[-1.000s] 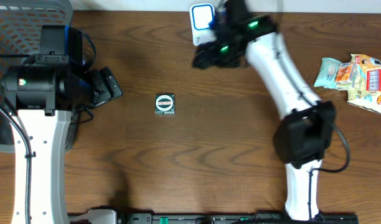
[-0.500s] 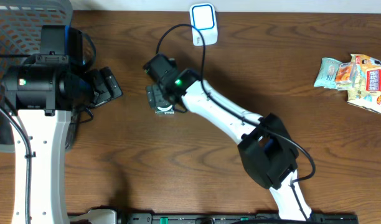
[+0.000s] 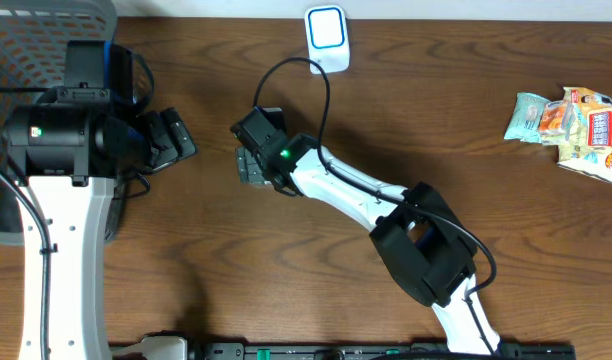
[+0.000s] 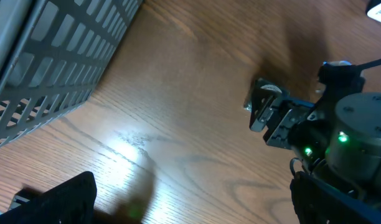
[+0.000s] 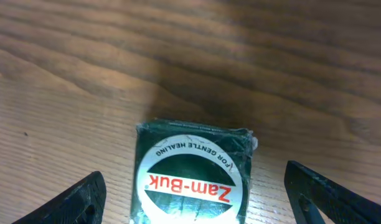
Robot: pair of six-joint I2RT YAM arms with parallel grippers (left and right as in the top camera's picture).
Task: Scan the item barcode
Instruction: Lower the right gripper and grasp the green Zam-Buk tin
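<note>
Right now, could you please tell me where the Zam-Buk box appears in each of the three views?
Right wrist: Zam-Buk box at bottom centre, between the open fingers.
Overhead: left of centre, hidden under the right gripper.
Left wrist: not distinguishable; the right gripper sits right of centre, above its spot.
Shared landmark: the right gripper, over the box.

I am seeing a dark green box [image 5: 192, 177] wearing a white disc with a red band, on the brown wood-grained surface [image 5: 284, 62].
</note>
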